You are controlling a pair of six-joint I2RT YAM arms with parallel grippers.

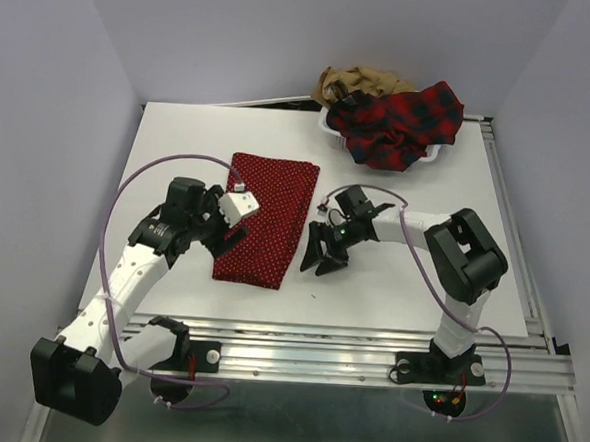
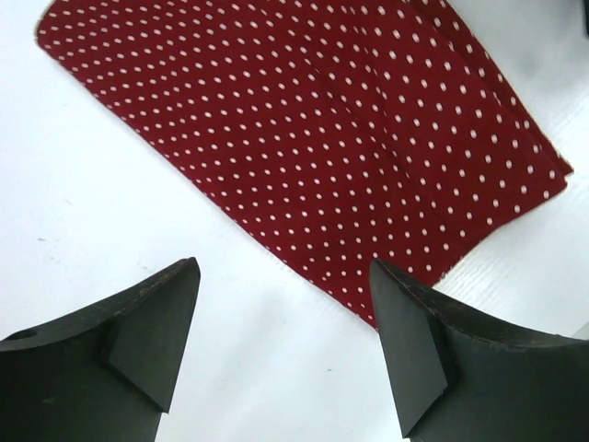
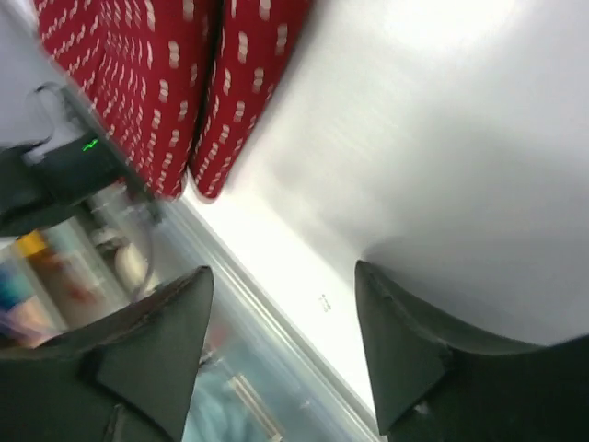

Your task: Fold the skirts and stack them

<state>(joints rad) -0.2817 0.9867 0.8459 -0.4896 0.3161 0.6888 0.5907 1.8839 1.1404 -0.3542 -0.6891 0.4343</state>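
Left gripper point(image 2: 283, 281) hangs wide open, released, over the near left edge of the red dotted skirt point(image 1: 276, 205), which lies folded flat on the table point(image 1: 180, 134). The right gripper point(image 1: 321, 260) sits just off that skirt's right edge, jaws apart and gripping nothing, fingertips down toward the tabletop. Beyond the skirt's far right corner, the red-and-black plaid skirt point(image 1: 401, 122) and the tan skirt point(image 1: 364, 82) are heaped in the white basket point(image 1: 333, 129).

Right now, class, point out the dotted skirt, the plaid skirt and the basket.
dotted skirt point(image 1: 273, 225), top view, middle of the folded cloth.
plaid skirt point(image 1: 401, 122), top view, middle of the heap.
basket point(image 1: 333, 131), top view, white rim on its left side.
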